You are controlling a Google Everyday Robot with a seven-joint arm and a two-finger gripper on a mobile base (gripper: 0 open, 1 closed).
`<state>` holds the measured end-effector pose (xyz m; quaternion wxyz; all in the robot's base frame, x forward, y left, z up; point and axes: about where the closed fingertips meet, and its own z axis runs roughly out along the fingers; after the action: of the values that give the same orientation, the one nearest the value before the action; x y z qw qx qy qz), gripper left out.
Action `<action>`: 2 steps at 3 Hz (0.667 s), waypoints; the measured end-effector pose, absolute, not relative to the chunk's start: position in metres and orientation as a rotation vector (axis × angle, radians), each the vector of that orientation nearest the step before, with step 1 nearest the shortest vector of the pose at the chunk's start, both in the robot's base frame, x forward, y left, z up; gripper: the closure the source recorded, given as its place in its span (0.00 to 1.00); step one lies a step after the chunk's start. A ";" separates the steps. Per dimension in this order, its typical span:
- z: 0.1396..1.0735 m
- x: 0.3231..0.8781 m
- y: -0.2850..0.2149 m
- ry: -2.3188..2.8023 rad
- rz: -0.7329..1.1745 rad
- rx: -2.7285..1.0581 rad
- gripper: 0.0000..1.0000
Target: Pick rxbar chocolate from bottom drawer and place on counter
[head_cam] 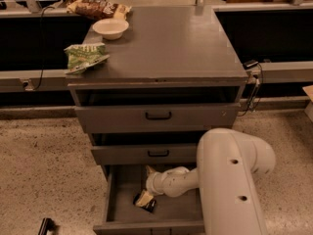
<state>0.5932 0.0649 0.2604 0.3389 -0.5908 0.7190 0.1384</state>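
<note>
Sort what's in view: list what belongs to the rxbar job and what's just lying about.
For the job: rxbar chocolate, lying in the open bottom drawer; counter; gripper, down in that drawer at the bar.

Lying about: green snack bag, white bowl and brown-and-yellow snack bag, all on the counter.

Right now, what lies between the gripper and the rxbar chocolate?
Nothing: in the camera view the gripper sits right at the rxbar chocolate on the bottom drawer floor, with no gap visible.
</note>
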 end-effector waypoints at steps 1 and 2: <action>0.215 0.591 0.054 1.885 0.346 -1.514 0.00; 0.179 0.580 0.061 1.884 0.367 -1.510 0.00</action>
<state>0.5802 0.0610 0.1795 0.3426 -0.5809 0.7248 0.1412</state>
